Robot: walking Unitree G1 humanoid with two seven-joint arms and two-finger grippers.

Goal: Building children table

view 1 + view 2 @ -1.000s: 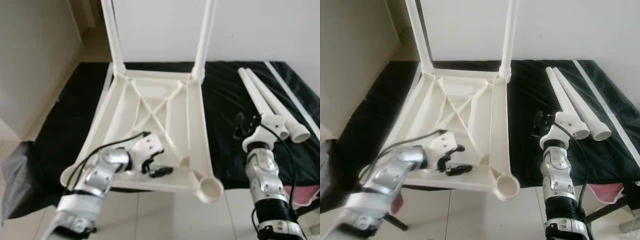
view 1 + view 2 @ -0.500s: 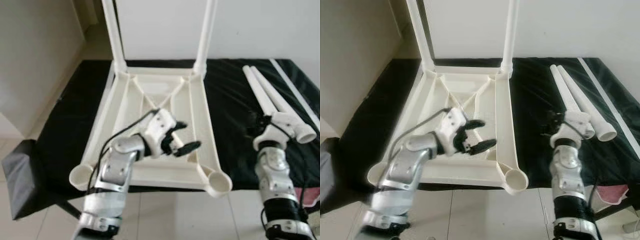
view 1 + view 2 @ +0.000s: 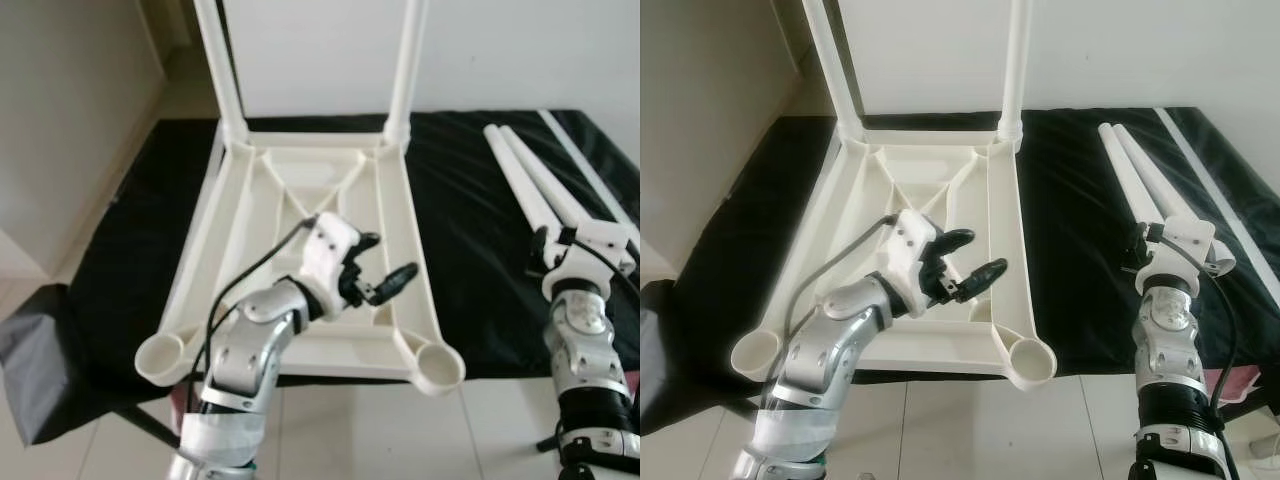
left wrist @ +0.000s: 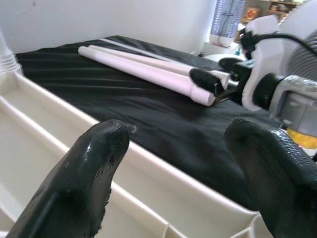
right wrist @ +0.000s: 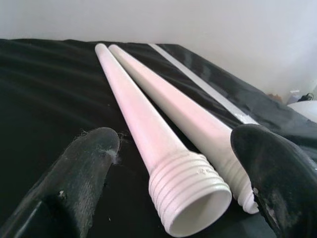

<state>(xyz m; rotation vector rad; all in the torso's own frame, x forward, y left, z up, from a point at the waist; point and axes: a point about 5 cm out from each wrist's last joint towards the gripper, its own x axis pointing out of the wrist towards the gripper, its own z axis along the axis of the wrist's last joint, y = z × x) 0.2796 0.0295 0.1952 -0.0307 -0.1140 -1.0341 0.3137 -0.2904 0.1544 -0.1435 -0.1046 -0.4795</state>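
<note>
The white plastic table top point(image 3: 240, 230) lies upside down on a black cloth. Two legs point(image 3: 408, 70) stand upright in its far corners. Both near corner sockets point(image 3: 438, 368) are empty. My left gripper point(image 3: 385, 262) hovers open over the top's right rail, holding nothing. Two loose white legs point(image 3: 530, 185) lie side by side on the cloth at the right. My right gripper point(image 5: 176, 144) is open at their near ends, and the threaded end point(image 5: 190, 191) of one leg sits between its fingers point(image 5: 89, 163) without being gripped.
A thin white strip point(image 3: 590, 170) lies on the cloth beyond the loose legs. The cloth's front edge point(image 3: 500, 355) runs just behind the near sockets, with tiled floor point(image 3: 330, 430) below. A dark fold of cloth point(image 3: 40, 350) hangs at the lower left.
My left gripper lifted off the near rail and moved up and right over the right rail. My right gripper shifted right, to the threaded ends of the loose legs. The camera also moved.
</note>
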